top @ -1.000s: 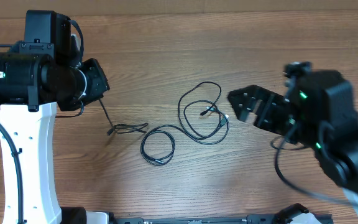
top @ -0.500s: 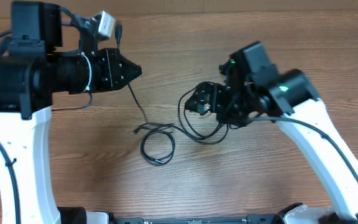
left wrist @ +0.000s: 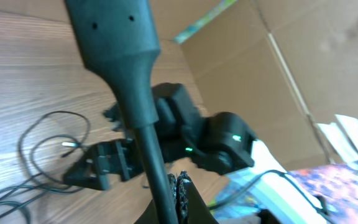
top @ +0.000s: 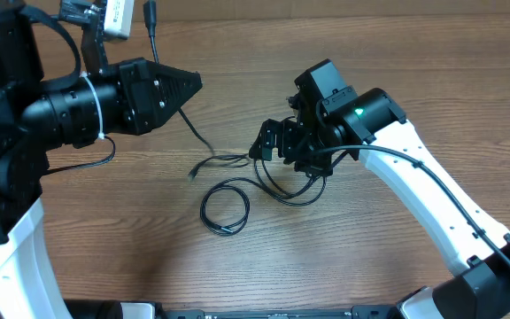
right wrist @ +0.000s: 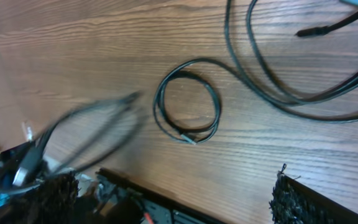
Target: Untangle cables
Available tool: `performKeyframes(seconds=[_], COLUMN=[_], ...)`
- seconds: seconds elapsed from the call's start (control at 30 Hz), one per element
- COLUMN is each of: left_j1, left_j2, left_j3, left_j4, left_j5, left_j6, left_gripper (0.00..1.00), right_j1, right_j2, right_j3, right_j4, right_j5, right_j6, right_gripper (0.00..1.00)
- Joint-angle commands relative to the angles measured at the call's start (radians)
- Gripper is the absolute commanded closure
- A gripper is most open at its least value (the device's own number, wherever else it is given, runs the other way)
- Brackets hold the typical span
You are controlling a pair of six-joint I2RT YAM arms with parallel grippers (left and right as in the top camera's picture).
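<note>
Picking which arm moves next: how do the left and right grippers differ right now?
The left gripper is shut on a cable strand rising off the table; the right gripper is open, holding nothing. The left gripper stands clear of the cable loops; the right gripper is over them. Both point toward each other.

Bright, even light; motion-blurred wrist views

Smooth brown wood-grain bench (top: pixel 352 266) with a faint sheen. Below the right claw (top: pixel 265 146), thin cables (top: pixel 203 209) look matt black and rubbery. That claw and the left claw (top: pixel 195 85) are matt black plastic.
</note>
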Motion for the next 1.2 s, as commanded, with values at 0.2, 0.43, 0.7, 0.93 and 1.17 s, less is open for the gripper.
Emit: performKeyframes(seconds=[0.2, 0.43, 0.7, 0.93, 1.17], left_j1=[0.004, 0.004, 0.004, 0.004, 0.004], left_j2=[-0.021, -0.02, -0.019, -0.02, -0.02], left_j3=[0.068, 0.068, 0.068, 0.068, 0.068], left_j4=[0.006, -0.04, -0.049, -0.045, -0.054], left_j5=[0.11, -0.145, -0.171, -0.163, -0.151], left_j6=[-0.042, -0.049, -0.073, -0.073, -0.131], left_gripper=[0.96, 0.96, 0.96, 0.96, 0.95], right_j1=[0.004, 0.005, 0.022, 0.105, 0.156], right_j2=[0.058, 0.058, 0.058, 0.058, 0.058], right_j3=[0.005, 0.005, 0.005, 0.005, 0.005], right_j4=[0.002, -0.011, -0.065, -0.074, -0.019], right_j5=[0.007, -0.222, -0.238, -0.233, -0.109], right_j6=[-0.054, -0.189, -0.32, -0.369, -0.229], right_gripper=[0.0, 0.0, 0.0, 0.0, 0.0])
